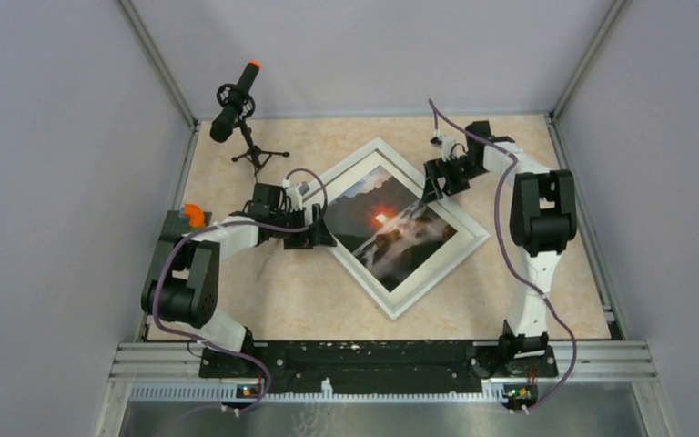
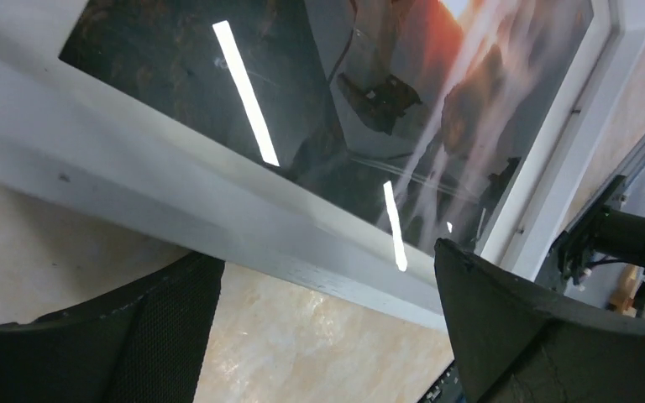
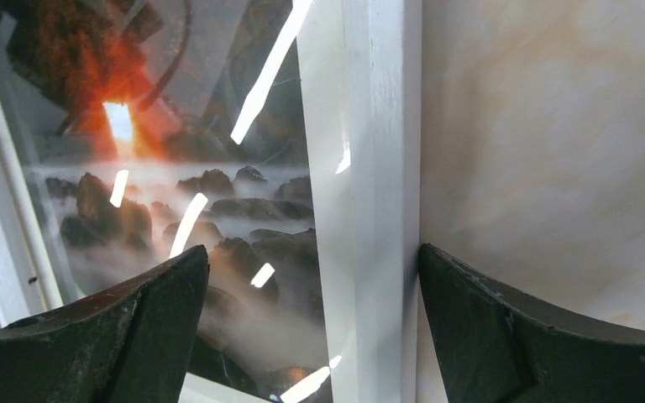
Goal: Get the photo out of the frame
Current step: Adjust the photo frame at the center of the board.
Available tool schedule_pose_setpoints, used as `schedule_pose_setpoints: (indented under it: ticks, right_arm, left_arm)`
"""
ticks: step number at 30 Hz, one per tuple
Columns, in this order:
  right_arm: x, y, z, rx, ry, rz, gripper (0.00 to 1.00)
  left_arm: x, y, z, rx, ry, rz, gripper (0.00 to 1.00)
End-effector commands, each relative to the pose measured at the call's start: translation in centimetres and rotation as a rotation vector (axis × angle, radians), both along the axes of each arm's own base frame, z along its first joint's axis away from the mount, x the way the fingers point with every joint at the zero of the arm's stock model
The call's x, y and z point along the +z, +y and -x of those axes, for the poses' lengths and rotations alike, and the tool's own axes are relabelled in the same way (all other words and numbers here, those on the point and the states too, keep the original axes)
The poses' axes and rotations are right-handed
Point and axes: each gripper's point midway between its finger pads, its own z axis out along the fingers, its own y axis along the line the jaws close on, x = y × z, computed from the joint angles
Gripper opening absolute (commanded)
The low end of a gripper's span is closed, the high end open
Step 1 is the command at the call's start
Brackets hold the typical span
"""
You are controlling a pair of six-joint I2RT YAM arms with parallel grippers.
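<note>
Top external: photo inside white frame

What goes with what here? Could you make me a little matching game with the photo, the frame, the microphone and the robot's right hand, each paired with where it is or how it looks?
Things:
1. photo
2. frame
3. microphone
4. right hand

Descriptions:
a. black with an orange tip, standing at the far left corner
b. open, astride the frame's far right border
c. white, lying flat, turned like a diamond
d. inside the frame, showing an orange glow

Pairs: 1-d, 2-c, 3-a, 4-b
</note>
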Motion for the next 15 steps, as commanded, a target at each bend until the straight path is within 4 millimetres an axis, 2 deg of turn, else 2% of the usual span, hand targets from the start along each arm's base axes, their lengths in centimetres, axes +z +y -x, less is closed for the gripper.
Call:
schedule_pose_setpoints:
  ticks: [1,7,13,15]
  right_arm:
    - [-3.3,0.4,9.4,-0.085,0.349,-0.027,0.92]
    - [-2.9,1.3,14.3,-0.195,0.481,-0.095,0.91]
    - [-2.8,1.8,15.8,-0.178,0.468,-0.062,0.92]
    - [-2.9,1.7,15.7,-0.177,0.461,-0.044,0.92]
  left_arm:
    - [0.3,-1.0,-4.0,-0.037,-0.093,-0.002,0.99]
    - [-0.7,-2.4,-7.3,-0.101,-0.123,-0.040,0.99]
    - [-1.9,-3.8,-9.1,-0.152,-0.137,-0.076,0.99]
    - [-2.3,-3.9,-9.7,-0.161,-0.131,-0.091,0.99]
